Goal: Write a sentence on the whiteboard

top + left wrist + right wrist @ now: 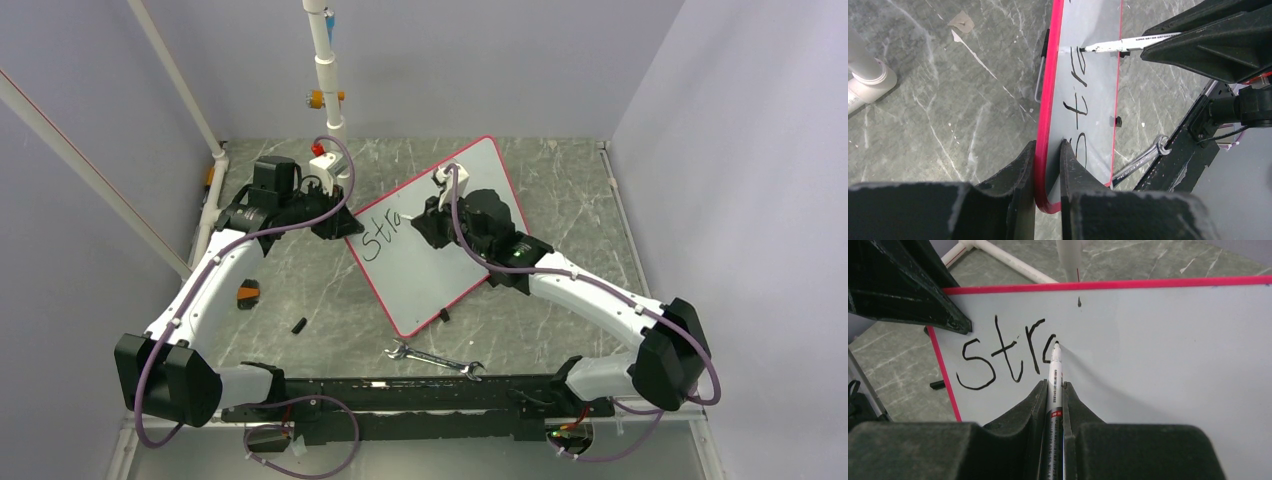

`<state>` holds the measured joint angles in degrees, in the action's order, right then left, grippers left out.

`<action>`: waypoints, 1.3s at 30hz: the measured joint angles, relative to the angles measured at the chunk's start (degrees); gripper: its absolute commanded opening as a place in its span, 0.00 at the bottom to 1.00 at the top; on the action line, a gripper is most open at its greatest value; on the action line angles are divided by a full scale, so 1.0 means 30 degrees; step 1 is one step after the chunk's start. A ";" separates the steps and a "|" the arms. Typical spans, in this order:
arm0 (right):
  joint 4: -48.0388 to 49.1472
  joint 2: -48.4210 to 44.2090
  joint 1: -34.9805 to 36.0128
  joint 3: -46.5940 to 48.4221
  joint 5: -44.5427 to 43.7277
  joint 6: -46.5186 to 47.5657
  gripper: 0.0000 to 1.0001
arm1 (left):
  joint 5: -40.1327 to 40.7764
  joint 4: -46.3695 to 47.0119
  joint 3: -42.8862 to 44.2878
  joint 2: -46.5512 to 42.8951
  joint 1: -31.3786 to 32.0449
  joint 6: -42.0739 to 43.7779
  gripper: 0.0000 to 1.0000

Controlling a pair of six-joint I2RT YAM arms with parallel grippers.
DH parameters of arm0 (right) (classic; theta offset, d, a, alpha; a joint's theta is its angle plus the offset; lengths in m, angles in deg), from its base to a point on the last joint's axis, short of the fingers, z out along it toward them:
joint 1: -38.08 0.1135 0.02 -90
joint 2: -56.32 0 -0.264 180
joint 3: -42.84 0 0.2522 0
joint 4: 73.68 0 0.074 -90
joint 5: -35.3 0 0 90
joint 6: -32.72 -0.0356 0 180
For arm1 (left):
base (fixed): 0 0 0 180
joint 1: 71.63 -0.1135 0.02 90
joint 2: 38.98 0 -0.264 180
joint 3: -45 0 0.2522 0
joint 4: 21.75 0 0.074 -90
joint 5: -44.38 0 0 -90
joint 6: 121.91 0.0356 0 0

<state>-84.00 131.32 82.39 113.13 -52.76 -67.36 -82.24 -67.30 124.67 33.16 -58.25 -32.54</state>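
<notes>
The sentence reads only "Str" plus a half-drawn letter in black. The print on the marker barrel is too small to read. The right tool is clamped on the marker, whose tip touches the whiteboard. The whiteboard lies askew mid-counter, toward the far edge. The left tool is pinched on its red rim at the left corner. A wrench lies by the near edge of the counter.

Left white arm reaches forward from the near-left base. Its left black two-finger gripper is clamped on the edge of the red-rimmed white whiteboard. Right white arm angles in from the right. Its right black two-finger gripper pinches a white marker pen, tip on the board.
</notes>
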 measured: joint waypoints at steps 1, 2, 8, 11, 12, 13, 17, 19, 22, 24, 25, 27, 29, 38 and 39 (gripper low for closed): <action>-0.0007 0.0080 0.0000 0.0124 -0.0007 -0.0007 0.00 | 0.0000 0.0000 0.0000 0.0000 0.0000 0.0000 0.00; -0.0007 0.0153 -0.0007 0.0233 -0.0007 -0.0015 0.00 | 0.0007 -0.0007 0.0000 0.0000 0.0000 0.0000 0.00; 0.0000 0.0364 -0.0015 0.0525 0.0007 -0.0080 0.00 | 0.0015 -0.0073 -0.0007 0.0000 0.0000 0.0000 0.00; 0.0007 0.0364 -0.0015 0.0525 0.0015 -0.0080 0.00 | 0.0015 -0.0073 -0.0007 0.0000 0.0000 0.0000 0.00; 0.0000 0.0364 -0.0015 0.0525 0.0015 -0.0080 0.00 | 0.0007 -0.0080 -0.0007 0.0000 0.0000 0.0000 0.00; 0.0000 0.0357 -0.0015 0.0525 0.0007 -0.0080 0.00 | 0.0007 -0.0073 -0.0007 0.0000 0.0000 -0.0007 0.00; -0.0117 0.0219 -0.0015 0.0517 -0.0015 -0.0080 0.00 | -0.0007 -0.0073 -0.0007 0.0000 0.0000 0.0000 0.00; -0.0211 0.0044 -0.0051 0.0517 -0.0087 -0.0073 0.00 | -0.0029 -0.0044 0.0000 0.0000 0.0022 0.0000 0.00; -0.0262 -0.0342 -0.0284 0.0517 -0.0168 -0.0073 0.00 | -0.0044 -0.0044 0.0000 -0.0007 0.0051 0.0015 0.00; -0.0262 -0.0546 -0.0503 0.0517 -0.0182 -0.0073 0.00 | -0.0044 -0.0051 0.0000 0.0000 0.0051 0.0015 0.00; -0.0255 -0.0583 -0.0568 0.0517 -0.0182 -0.0073 0.00 | -0.0044 -0.0051 0.0000 0.0000 0.0051 0.0015 0.00; -0.0262 -0.0590 -0.0678 0.0517 -0.0175 -0.0073 0.00 | -0.0044 -0.0051 0.0000 0.0000 0.0051 0.0015 0.00; -0.0262 -0.0583 -0.0750 0.0517 -0.0153 -0.0080 0.00 | -0.0044 -0.0051 0.0000 -0.0007 0.0051 0.0015 0.00; -0.0255 -0.0080 -0.0765 0.0517 0.0233 -0.0146 0.00 | -0.0044 -0.0051 0.0000 -0.0007 0.0058 0.0015 0.00; -0.0255 0.0007 -0.0765 0.0517 0.0335 -0.0146 0.00 | -0.0022 -0.0051 0.0000 0.0000 0.0058 0.0022 0.00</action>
<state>-84.77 131.34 80.10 114.69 -51.76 -67.80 -82.31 -67.45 124.67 33.16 -58.07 -32.47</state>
